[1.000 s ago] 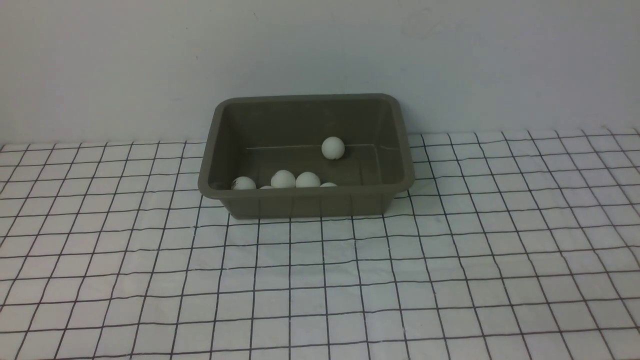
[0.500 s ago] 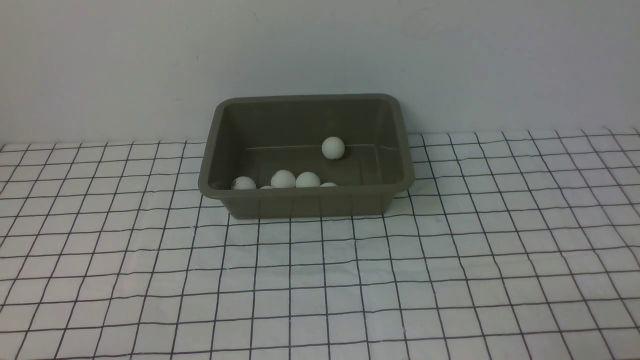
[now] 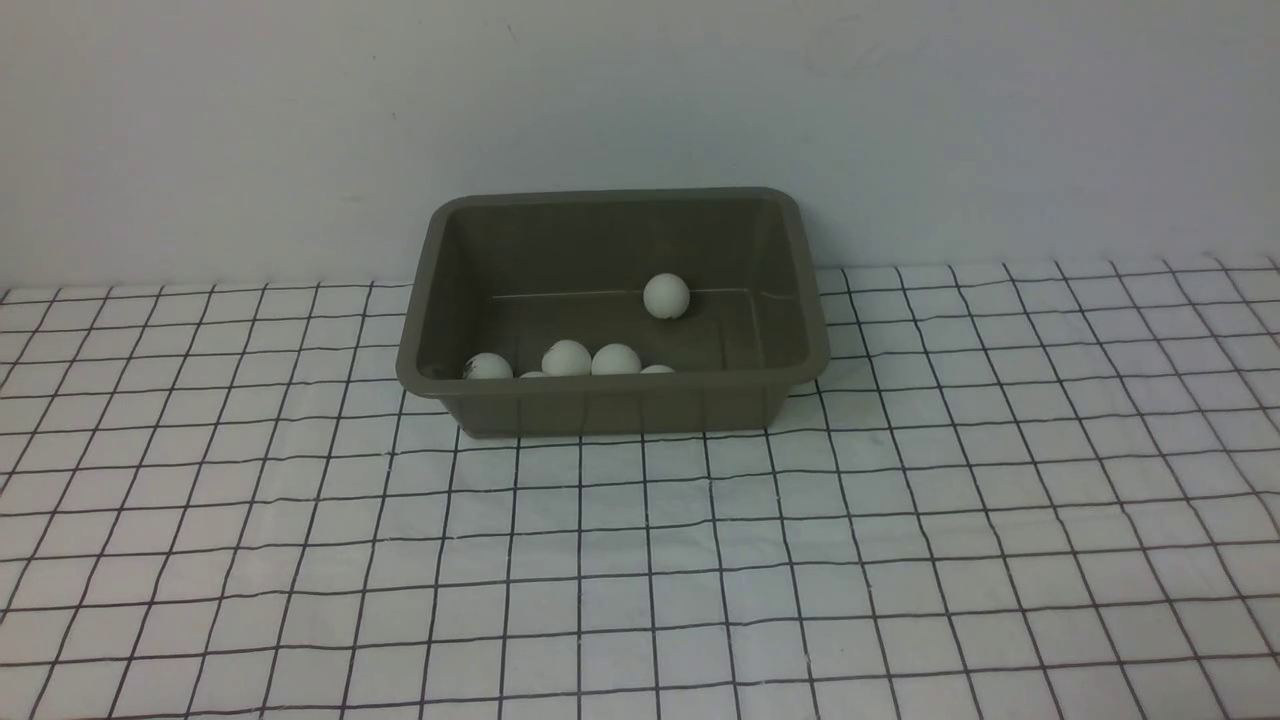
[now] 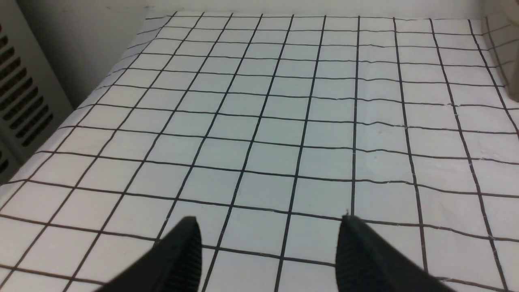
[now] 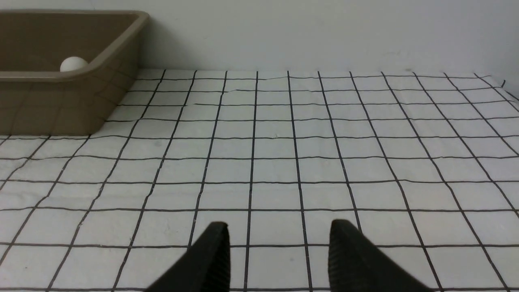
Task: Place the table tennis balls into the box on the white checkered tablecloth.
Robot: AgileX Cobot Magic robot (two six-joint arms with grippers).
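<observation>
Front view: the table tennis balls (image 3: 566, 357) lie inside the box (image 3: 612, 404) on the white checkered tablecloth (image 3: 640, 560). Left gripper (image 4: 269, 239) and right gripper (image 5: 279, 243) both show parted, empty jaws.

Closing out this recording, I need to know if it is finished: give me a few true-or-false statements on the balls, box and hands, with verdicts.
1. Table tennis balls lie inside the box. True.
2. One ball lies on the white checkered tablecloth. False: no view shows any on the cloth.
3. The left hand holds a ball. False: nothing sits between its fingers.
4. The right hand is empty. True.
5. The box lies tipped over. False: it stands upright.
</observation>
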